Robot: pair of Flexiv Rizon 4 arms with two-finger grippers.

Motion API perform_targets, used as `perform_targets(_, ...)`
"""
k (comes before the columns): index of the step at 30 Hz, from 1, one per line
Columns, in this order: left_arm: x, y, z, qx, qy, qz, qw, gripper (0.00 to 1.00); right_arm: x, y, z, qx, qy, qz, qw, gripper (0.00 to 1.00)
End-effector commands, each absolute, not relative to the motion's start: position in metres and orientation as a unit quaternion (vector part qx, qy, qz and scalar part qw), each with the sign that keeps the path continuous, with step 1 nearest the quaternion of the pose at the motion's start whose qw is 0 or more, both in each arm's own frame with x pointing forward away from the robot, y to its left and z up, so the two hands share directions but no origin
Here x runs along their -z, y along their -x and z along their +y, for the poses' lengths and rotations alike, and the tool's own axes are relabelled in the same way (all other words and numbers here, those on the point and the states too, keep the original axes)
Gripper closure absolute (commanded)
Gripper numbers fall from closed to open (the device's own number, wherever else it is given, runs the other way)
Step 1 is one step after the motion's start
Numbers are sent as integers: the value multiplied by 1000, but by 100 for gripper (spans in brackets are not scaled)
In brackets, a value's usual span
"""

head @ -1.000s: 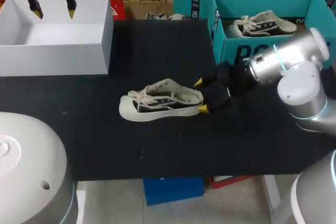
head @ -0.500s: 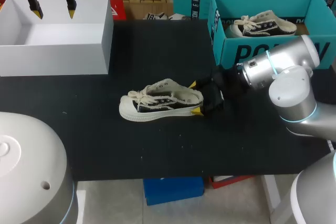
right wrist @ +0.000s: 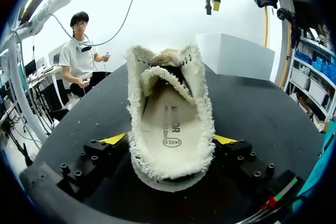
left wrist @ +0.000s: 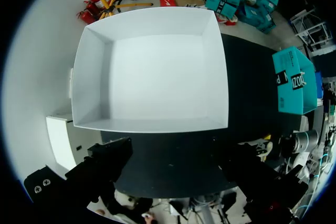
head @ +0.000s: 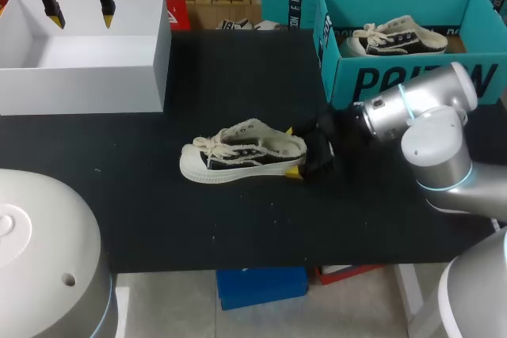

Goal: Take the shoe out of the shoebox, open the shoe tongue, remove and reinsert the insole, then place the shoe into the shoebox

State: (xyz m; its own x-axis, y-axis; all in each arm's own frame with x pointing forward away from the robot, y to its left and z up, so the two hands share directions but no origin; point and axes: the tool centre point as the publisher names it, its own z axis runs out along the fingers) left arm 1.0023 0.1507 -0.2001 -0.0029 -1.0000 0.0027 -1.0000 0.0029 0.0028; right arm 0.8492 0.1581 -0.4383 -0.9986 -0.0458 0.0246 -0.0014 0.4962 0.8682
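My right jaws stand wide on the black tabletop (head: 238,227), with the heel of the sneaker (head: 238,152) between them, toe pointing away. The insole (right wrist: 170,121) carries small print and an oval label. My left jaws hang wide above the white box (head: 79,89).

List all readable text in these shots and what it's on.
Teal box front: large black lettering, partly covered; cannot be read whole.
Insole of the shoe: dark print and an oval stamp, too blurred to read.
White box: no print showing.
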Motion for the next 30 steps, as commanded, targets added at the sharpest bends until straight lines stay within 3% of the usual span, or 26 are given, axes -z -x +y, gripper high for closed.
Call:
perform_targets(1,200,-1002,150,1,-707,-708,2,0,445,-854,164,508,-16,-861,25,100)
perform_targets(15,189,-990,130,14,-709,-705,-22,0,445,-854,164,508,-16,-861,25,100)
perform_targets(30,191,-904,51,73,-749,-657,-29,0,445,-854,164,508,-16,-861,25,100)
